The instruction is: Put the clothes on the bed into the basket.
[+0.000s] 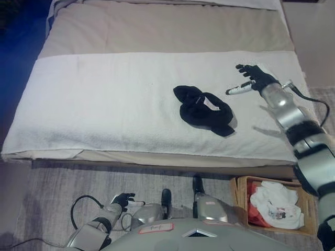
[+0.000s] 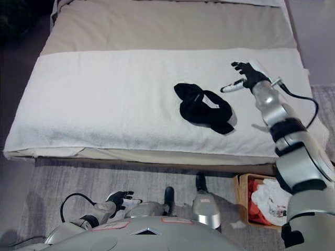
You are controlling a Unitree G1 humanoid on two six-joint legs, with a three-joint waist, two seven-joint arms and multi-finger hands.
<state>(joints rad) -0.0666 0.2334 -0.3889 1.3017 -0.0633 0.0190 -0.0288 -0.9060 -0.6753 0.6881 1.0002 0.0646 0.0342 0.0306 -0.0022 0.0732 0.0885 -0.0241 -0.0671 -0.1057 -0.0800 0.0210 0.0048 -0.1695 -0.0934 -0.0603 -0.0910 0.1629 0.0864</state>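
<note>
A black garment (image 1: pixel 204 111) lies crumpled on the white blanket (image 1: pixel 104 99) of the bed, a little right of the middle. My right hand (image 1: pixel 250 78) hovers above the bed just right of the garment, open, fingers spread and pointing left, holding nothing. The wooden basket (image 1: pixel 275 203) stands on the floor by the bed's front right corner, with white and red clothes (image 1: pixel 275 205) inside. My left hand (image 1: pixel 121 199) hangs low over the floor at the bottom left, fingers relaxed and empty.
The bed's far part is covered by a beige sheet (image 1: pixel 167 26). A grey rug (image 1: pixel 104 180) lies on the floor in front of the bed. The bed's front edge runs between my body and the garment.
</note>
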